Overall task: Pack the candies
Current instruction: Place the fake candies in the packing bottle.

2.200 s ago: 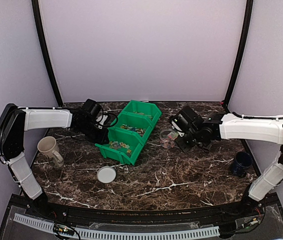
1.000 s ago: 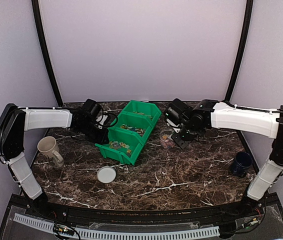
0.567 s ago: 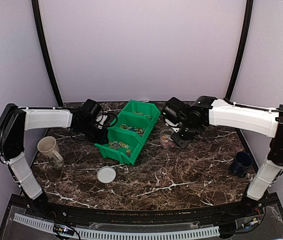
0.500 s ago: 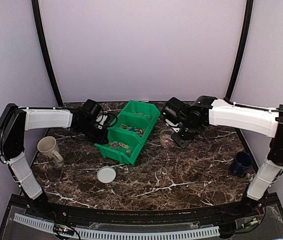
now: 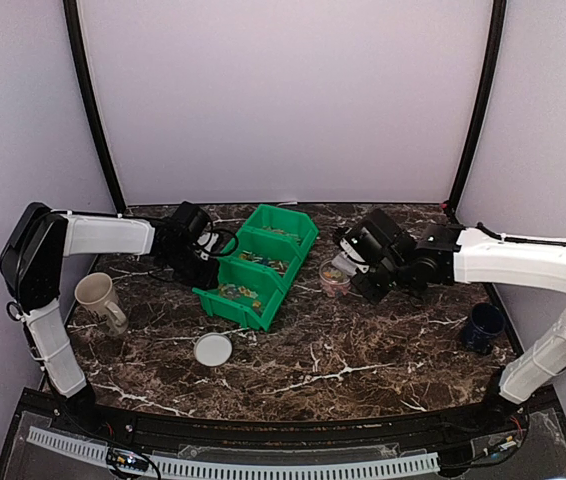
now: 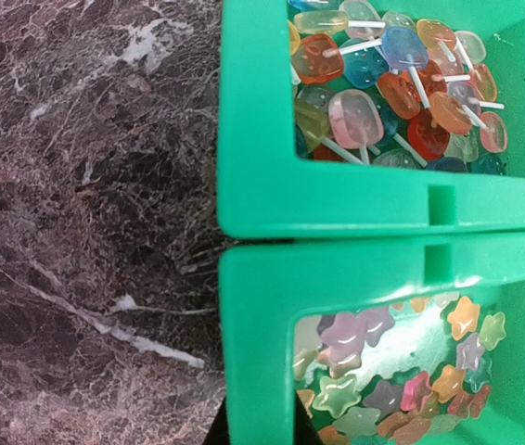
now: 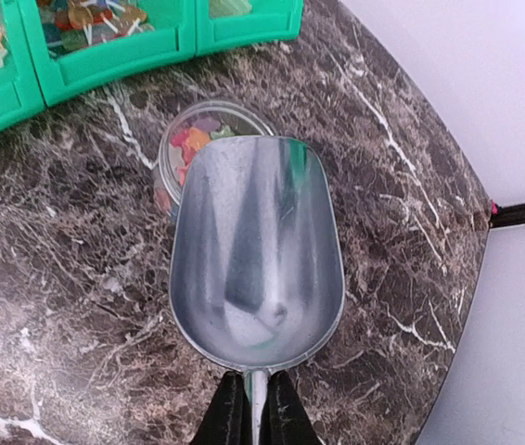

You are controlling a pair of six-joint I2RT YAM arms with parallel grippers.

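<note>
Two arms: one on each side of the green bin (image 6: 337, 199).
Left gripper (image 6: 255, 434): clamped on the bin's outer wall beside the star compartment, green plastic pinched between its fingers. It is most likely there to brace the bin against sliding when the scoop digs in.
Right gripper (image 7: 253, 408): clenched on the thin handle of a metal scoop (image 7: 258, 246), bowl facing up.
Scoop load: none; bare metal shows across the whole bowl.
Scoop position: tip over the rim of a small clear jar (image 7: 163, 153), which stands on the table (image 7: 58, 278) just right of the bin.
Candies (image 6: 383, 83): lollipops in one compartment and star shapes in the next. Mixed stars also lie in the jar; how full it is cannot be told.
Lid (image 5: 213, 350): white disc flat on the table, well apart from the jar, so the mouth is open for filling.
Judgement: packing is under way but not finished, and another scoop from the bin looks due.
Risk: a fast tip could spill candies.
</note>
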